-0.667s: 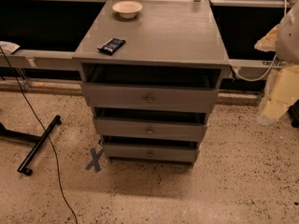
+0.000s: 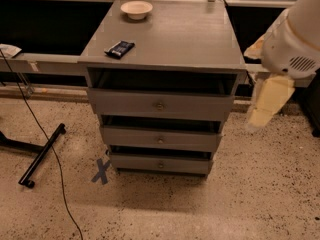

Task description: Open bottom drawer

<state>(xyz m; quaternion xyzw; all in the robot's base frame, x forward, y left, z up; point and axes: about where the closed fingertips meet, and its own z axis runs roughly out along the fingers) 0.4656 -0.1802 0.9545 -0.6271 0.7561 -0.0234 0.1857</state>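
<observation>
The bottom drawer (image 2: 161, 164) is the narrowest grey front of the three, low on the grey cabinet (image 2: 165, 34), with a small round knob (image 2: 161, 164) at its centre. A dark gap shows above its front. The mid-sized drawer (image 2: 161, 139) and the tallest drawer (image 2: 160, 105) sit above it. My gripper (image 2: 260, 119) hangs pale yellow below the white arm (image 2: 295, 39), to the right of the cabinet at about the height of the top drawer, well above and to the right of the bottom drawer, touching nothing.
A white bowl (image 2: 136, 9) and a dark flat packet (image 2: 120, 48) lie on the cabinet top. A blue tape cross (image 2: 101, 171) marks the floor at the cabinet's lower left. A black stand leg (image 2: 42, 155) and a cable (image 2: 55, 159) lie at left. A rail (image 2: 40, 64) runs behind.
The arm and gripper have moved left, closer to the cabinet's right side. The cabinet and its drawers have not moved.
</observation>
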